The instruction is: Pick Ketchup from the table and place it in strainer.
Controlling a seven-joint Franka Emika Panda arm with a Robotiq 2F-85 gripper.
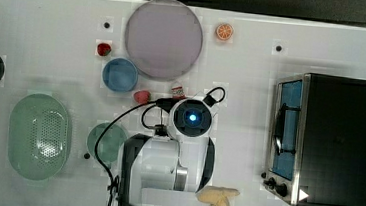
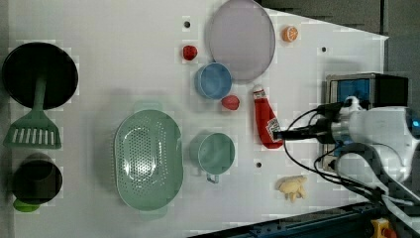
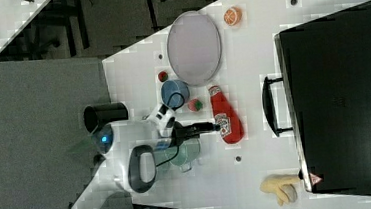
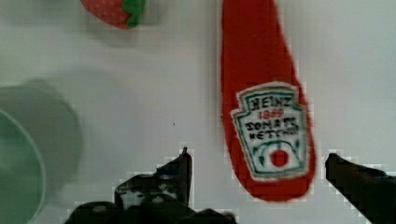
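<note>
The gripper (image 4: 257,163) hangs with its black fingers (image 4: 180,170) spread wide, and the Ketchup (image 4: 266,112), a soft-looking red plush bottle with a stitched white label, lies flat on the white table (image 4: 140,116) with its fat base between them. The body tapers to a narrow neck, so a grip too near the base edge could likely squeeze the fabric out or lift it drooping. The red strawberry with green leaves (image 4: 114,9) lies beyond one finger. The strainer (image 2: 148,158), a pale green perforated oval plastic basket, sits well apart, past the round green cup (image 2: 215,153)
</note>
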